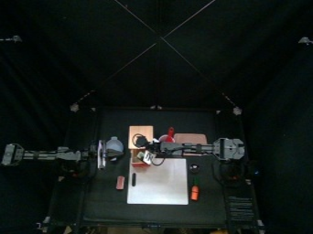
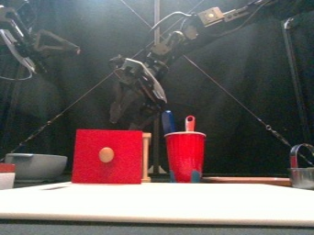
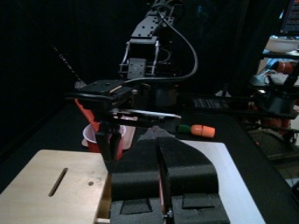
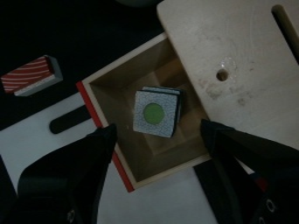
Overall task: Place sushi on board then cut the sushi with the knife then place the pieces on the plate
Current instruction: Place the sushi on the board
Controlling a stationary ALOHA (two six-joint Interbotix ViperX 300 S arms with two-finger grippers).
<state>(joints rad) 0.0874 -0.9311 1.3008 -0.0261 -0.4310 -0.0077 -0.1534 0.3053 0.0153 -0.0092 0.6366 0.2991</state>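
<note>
Top view: the left arm reaches in from the table's left edge. Left gripper [image 3: 165, 150] is stopped left of the pale wooden box with a red drawer front [image 2: 108, 156], jaws closed on a slim pink-and-white object. A blue-grey bowl with small handles [image 2: 35, 165] stands near the table's left edge, beside the box.

A flat red toy slab with white stripes [image 1: 120, 183] lies on the table just off the left edge of the white cutting board [image 1: 159, 183].

The box stands toward the table's back edge, left of middle, with its drawer pulled out toward the board. The toy sushi roll [image 4: 158, 112], seen end-on as a square block with a green round centre, lies inside the drawer.

Right gripper [image 4: 158, 136] hangs straight over it, jaws spread wide to either side of the sushi. It is above the box in the front view, clear of everything and holding nothing.

Right of the box is a red cup [image 2: 185, 156] with a blue toy knife [image 2: 168, 124] and a red toy knife [image 2: 189, 122] standing in it. A small orange toy food [image 1: 193, 192] lies at the board's right edge.
</note>
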